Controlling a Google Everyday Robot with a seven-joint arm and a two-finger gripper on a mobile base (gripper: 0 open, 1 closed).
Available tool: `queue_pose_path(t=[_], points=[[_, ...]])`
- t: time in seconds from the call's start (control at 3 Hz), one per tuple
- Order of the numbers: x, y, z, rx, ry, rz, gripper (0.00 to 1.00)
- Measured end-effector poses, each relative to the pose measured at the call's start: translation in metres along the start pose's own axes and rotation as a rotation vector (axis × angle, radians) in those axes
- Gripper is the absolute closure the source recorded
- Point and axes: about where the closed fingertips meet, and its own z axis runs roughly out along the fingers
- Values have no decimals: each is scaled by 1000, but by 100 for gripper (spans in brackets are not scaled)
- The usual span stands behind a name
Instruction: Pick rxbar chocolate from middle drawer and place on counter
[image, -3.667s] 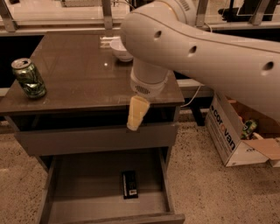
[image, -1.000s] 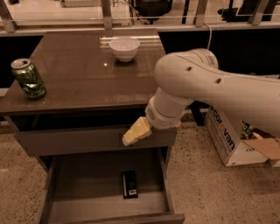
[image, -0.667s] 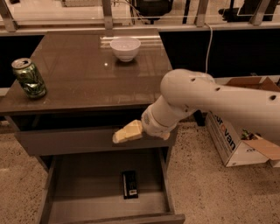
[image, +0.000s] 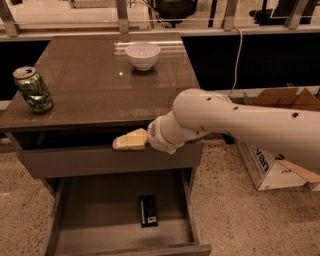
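Nothing is picked yet: the bar lies flat on the floor of the open drawer, near its front lip. The grasp, the lift and the placing on the counter are all left. The gripper hangs above the drawer, before the closed front, pointing left. Its jaws are open and empty, though the view is poor. The arm reaches in from the right.
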Motion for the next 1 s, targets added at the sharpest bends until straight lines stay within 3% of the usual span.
queue_pose_path(t=[0.33,0.67,1.0], points=[[16,8,10,32,127,-14,0],[81,-13,3,101,381,55,0],[130,-24,-8,159,524,125,0]])
